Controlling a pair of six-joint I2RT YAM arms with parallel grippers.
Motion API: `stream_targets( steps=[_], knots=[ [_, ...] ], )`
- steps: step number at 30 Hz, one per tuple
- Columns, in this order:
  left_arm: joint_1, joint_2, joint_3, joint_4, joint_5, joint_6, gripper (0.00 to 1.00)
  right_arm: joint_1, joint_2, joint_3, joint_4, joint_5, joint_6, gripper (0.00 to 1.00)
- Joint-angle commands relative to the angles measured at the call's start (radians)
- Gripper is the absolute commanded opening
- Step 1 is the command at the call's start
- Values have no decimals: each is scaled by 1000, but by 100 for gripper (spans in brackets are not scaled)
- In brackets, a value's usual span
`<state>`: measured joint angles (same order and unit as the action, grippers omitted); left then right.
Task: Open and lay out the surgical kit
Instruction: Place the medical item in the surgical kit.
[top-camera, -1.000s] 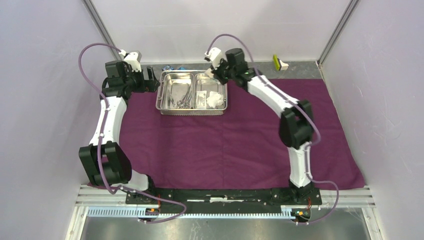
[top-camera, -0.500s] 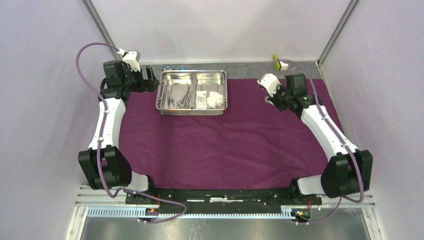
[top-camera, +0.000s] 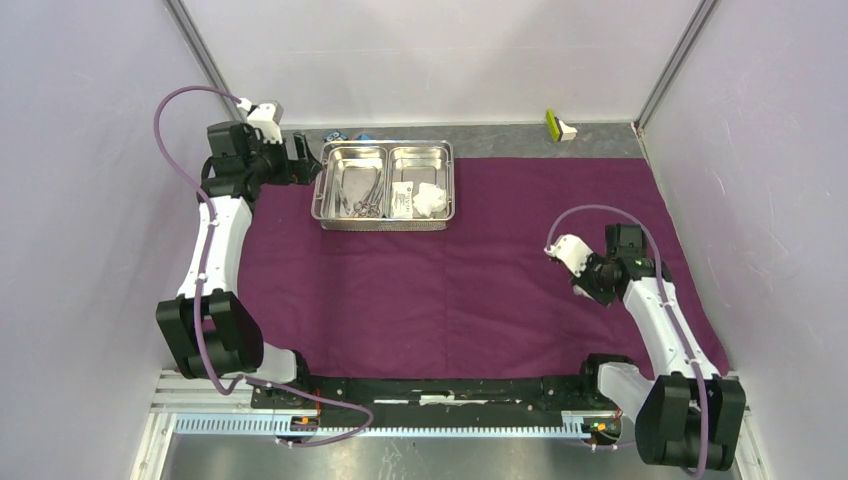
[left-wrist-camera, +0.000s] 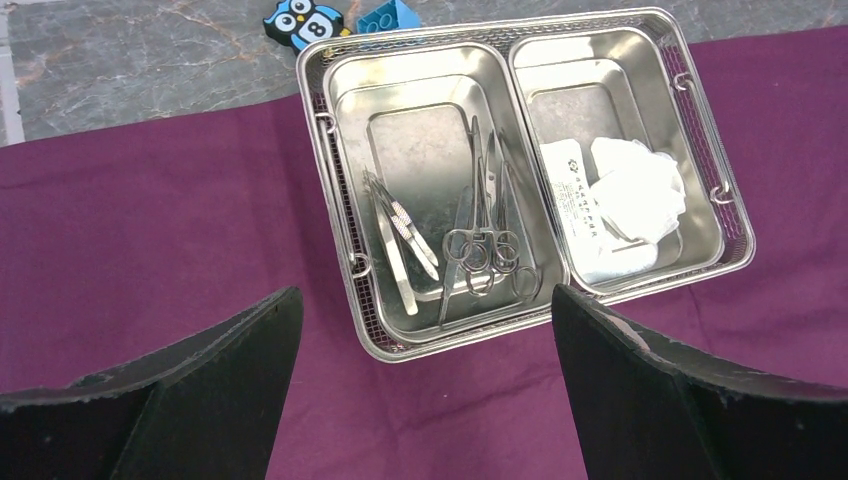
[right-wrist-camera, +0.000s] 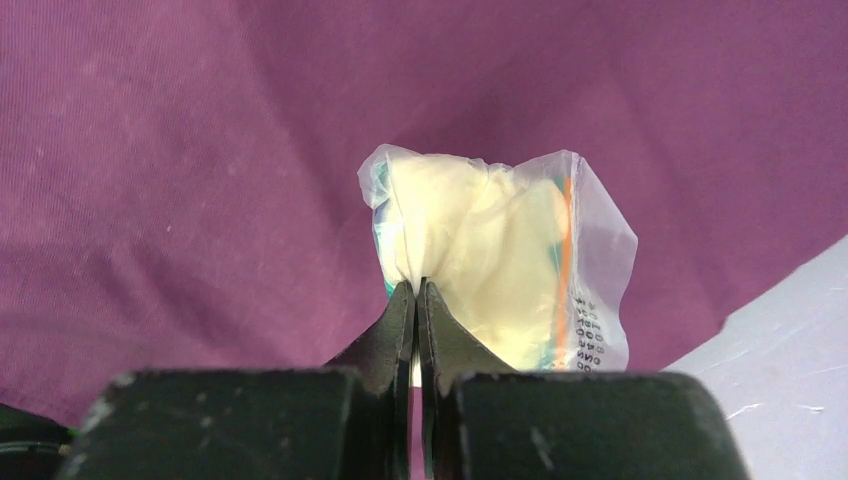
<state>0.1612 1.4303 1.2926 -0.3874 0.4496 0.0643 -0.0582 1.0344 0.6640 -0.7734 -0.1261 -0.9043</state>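
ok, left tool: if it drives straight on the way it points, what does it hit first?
Most likely the tray, at its near rim. The left tool stands open, facing the forceps compartment. Depth is unclear.

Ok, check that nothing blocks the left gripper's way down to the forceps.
Nothing visible does. The forceps lie uncovered in the steel tray's left compartment beside the tweezers, and the left wrist view shows them clear between the open left gripper's fingers.

This is looking like a robotics lab cell. Pale panels (top-camera: 440, 60) and metal posts (top-camera: 668, 60) are boxing in the desk (top-camera: 500, 135). A left arm (top-camera: 215, 240) and a right arm (top-camera: 660, 315) are sitting bolted at its edge.
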Motion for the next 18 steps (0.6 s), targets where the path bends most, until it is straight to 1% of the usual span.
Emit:
stream_targets(
  steps=[1,5,8,12,16,18],
  knots=[
    [-3,11,-4,36,33,-27,100,-41,-48,-56,-32,-47,-100,3],
    [-3,12,-7,36,47,-33,100,-73,-37,-98,8,-34,-119,4],
    [-3,9,-10,36,56,-41,100,-120,-14,-100,-1,-66,-150,4],
    [-3,6,-14,39,64,-49,100,-159,19,-108,4,-97,-178,9],
    [-2,6,-17,41,62,-48,100,-184,39,-103,21,-105,-187,17],
    [-4,6,-20,45,55,-45,100,-189,45,-91,28,-105,-186,24]
  ],
)
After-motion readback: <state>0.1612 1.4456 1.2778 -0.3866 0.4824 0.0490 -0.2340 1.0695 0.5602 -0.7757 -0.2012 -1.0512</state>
